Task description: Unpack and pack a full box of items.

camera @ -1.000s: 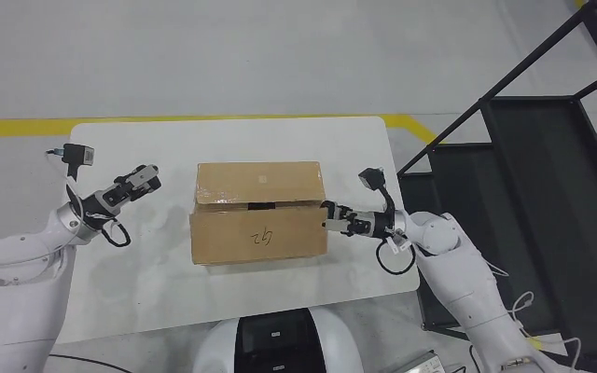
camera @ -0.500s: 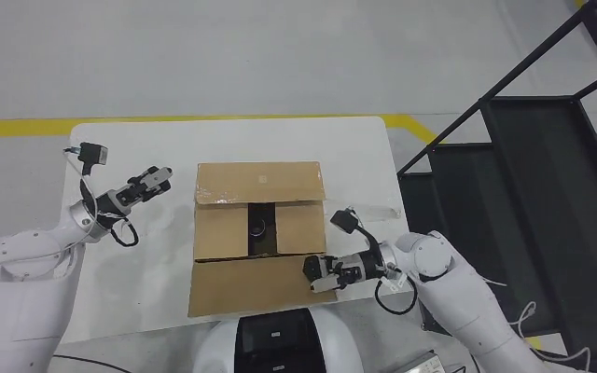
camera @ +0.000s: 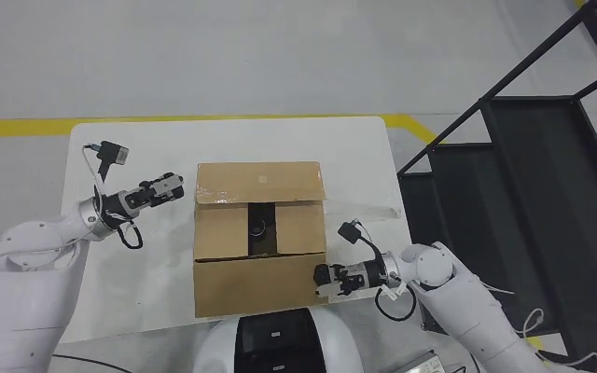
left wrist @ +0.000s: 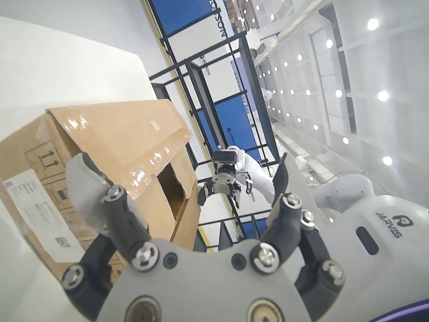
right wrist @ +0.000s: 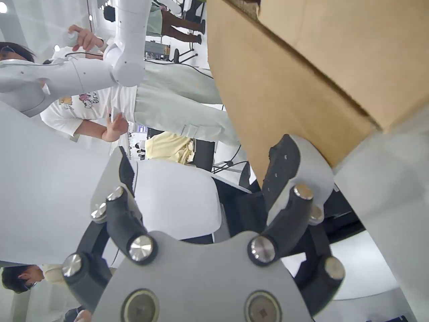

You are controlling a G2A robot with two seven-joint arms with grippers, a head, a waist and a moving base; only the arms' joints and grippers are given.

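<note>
A brown cardboard box (camera: pixel 259 182) stands mid-table. Its far flap lies shut, while its near flap (camera: pixel 256 284) is folded out toward the table's front edge. Between the two inner flaps a gap shows a dark item (camera: pixel 262 228). My left gripper (camera: pixel 176 183) hovers open just off the box's far left corner; the left wrist view has the gripper (left wrist: pixel 184 182) facing the labelled side of the box (left wrist: pixel 110 135). My right gripper (camera: pixel 319 278) is open at the right end of the folded-out flap. In its wrist view the gripper (right wrist: pixel 204 165) has one finger (right wrist: pixel 285 159) against the cardboard (right wrist: pixel 301 68).
The white table (camera: pixel 131 280) has bare room left of the box and a narrower strip to its right. A dark metal stair frame (camera: pixel 504 177) stands close beyond the table's right edge. The folded-out flap reaches near the front edge.
The near flap has swung from shut on top of the box out toward the front. My right gripper went with it from the box's right side. My left gripper moved nearer the box.
</note>
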